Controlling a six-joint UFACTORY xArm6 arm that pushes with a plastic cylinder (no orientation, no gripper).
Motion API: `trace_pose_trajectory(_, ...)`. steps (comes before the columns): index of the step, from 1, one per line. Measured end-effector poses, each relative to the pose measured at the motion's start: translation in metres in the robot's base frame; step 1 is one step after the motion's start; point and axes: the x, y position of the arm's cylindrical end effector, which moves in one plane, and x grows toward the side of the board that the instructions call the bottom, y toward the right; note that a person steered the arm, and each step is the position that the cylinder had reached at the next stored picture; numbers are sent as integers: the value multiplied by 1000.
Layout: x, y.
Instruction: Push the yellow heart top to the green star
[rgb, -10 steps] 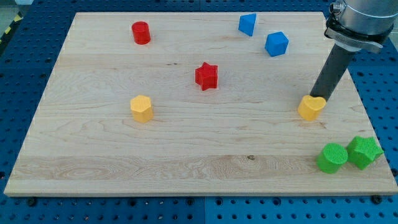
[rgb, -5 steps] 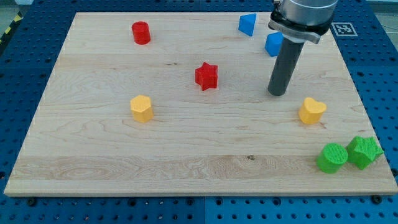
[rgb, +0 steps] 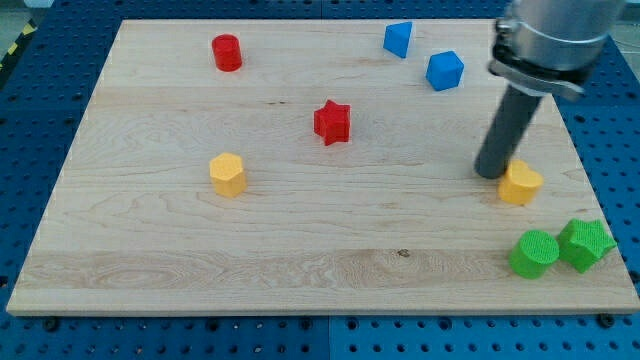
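The yellow heart (rgb: 522, 185) lies near the board's right edge, above and left of the green star (rgb: 586, 244) at the bottom right corner. My tip (rgb: 490, 173) rests on the board, touching the heart's upper left side. A gap of board remains between the heart and the star.
A green cylinder (rgb: 534, 254) sits just left of the star. A yellow hexagonal block (rgb: 227, 174) is at mid-left, a red star (rgb: 332, 122) in the middle, a red cylinder (rgb: 227, 52) at the top left. Two blue blocks (rgb: 398, 39) (rgb: 445, 71) lie at the top right. The board's right edge (rgb: 590, 190) is close.
My tip swung left away from the heart, then came back to its upper left side. The heart has slid a little right and down toward the green star.
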Motion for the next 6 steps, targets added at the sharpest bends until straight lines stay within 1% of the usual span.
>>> trace_pose_trajectory(1,11,0)
trace_pose_trajectory(2,10,1)
trace_pose_trajectory(3,-25,12)
trace_pose_trajectory(4,8,29)
trace_pose_trajectory(5,10,29)
trace_pose_trajectory(6,14,42)
